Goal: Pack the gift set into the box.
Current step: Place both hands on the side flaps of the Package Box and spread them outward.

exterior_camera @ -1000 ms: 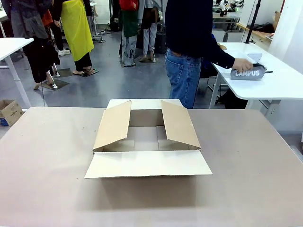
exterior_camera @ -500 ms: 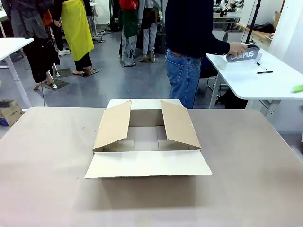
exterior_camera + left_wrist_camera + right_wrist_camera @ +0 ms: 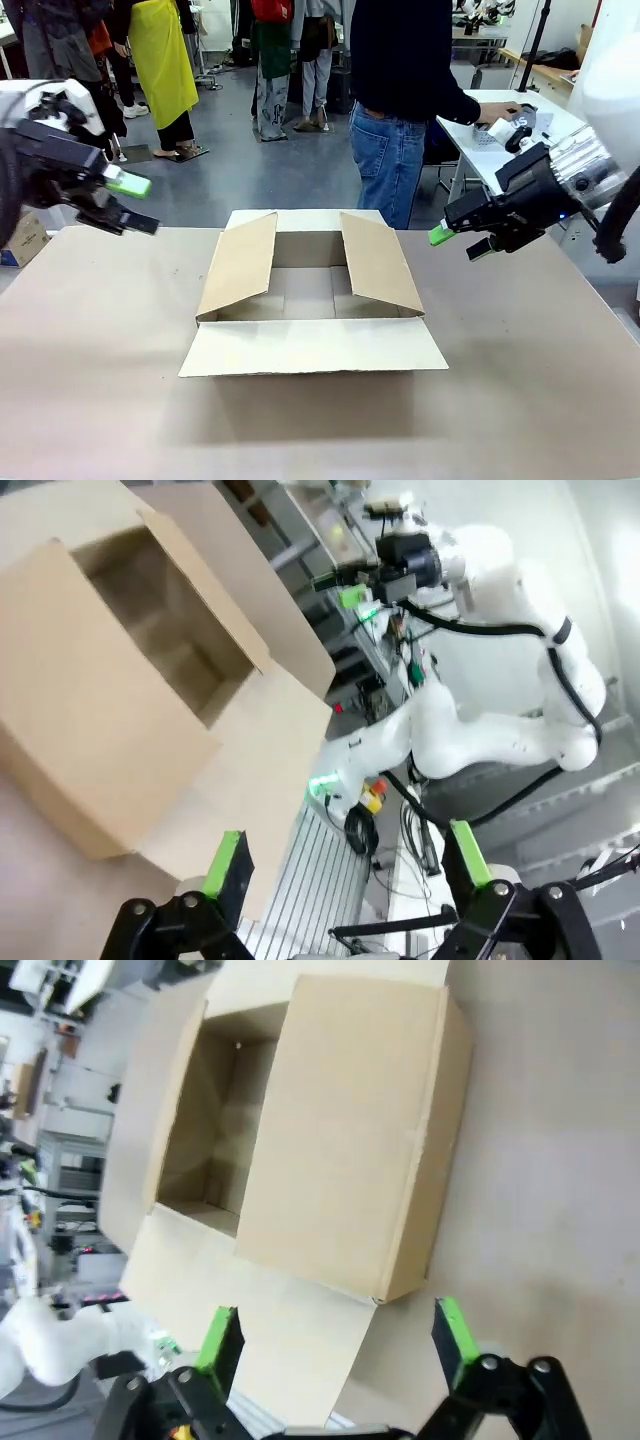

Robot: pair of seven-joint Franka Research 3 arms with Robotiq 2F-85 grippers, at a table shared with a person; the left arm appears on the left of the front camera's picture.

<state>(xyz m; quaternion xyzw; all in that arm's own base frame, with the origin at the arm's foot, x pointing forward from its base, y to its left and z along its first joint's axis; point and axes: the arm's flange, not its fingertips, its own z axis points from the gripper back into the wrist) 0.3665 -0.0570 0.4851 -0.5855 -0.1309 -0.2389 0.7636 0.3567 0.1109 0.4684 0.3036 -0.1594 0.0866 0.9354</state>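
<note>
From the front, the box [image 3: 312, 300] sits open in the middle of the brown table [image 3: 90, 380], with its side flaps raised at a slant and its near flap lying flat toward the robot. The left gripper [image 3: 133, 203] hangs above the table's far left edge with its fingers spread and nothing between them. The right gripper [image 3: 460, 242] hangs off the box's far right corner, likewise spread and holding nothing. Across the table a person in jeans [image 3: 388, 160] stretches a hand [image 3: 497, 108] to a white side table [image 3: 600, 170]; the right arm partly hides what lies under it. In the left wrist view, the green-padded fingers [image 3: 225, 860] stand wide apart, the box up to the left. In the right wrist view, the fingers [image 3: 450, 1332] are equally wide apart above the box, touching nothing.
</note>
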